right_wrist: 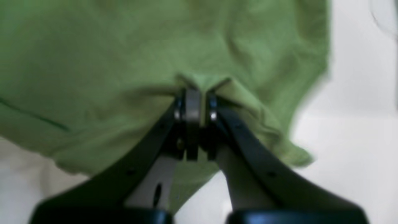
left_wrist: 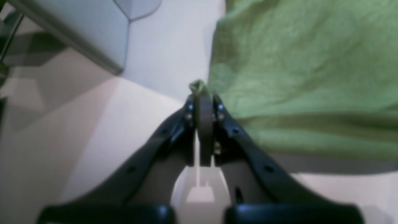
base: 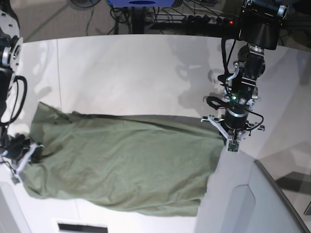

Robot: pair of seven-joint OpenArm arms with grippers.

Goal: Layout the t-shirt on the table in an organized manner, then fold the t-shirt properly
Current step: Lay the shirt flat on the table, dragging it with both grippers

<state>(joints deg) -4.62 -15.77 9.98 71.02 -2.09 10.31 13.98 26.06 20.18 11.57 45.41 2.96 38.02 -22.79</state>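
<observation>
The olive-green t-shirt (base: pixel 121 165) is stretched out wide between my two grippers over the white table (base: pixel 121 73). In the base view it looks creased and sags toward the near edge. My left gripper (left_wrist: pixel 203 101) is shut on a small bunch of the shirt's edge (left_wrist: pixel 199 87); the rest of the cloth (left_wrist: pixel 304 77) spreads to its right. In the base view this gripper (base: pixel 230 141) is at the shirt's right end. My right gripper (right_wrist: pixel 196 99) is shut on a pinched fold of the shirt (right_wrist: pixel 202 81). It (base: pixel 22 162) is at the shirt's left end.
A grey angled panel (base: pixel 252 204) stands at the near right, close to the left gripper, and shows in the left wrist view (left_wrist: pixel 77 31). Cables and equipment (base: pixel 194 19) lie beyond the table's far edge. A dark slot (base: pixel 82 226) sits at the near edge.
</observation>
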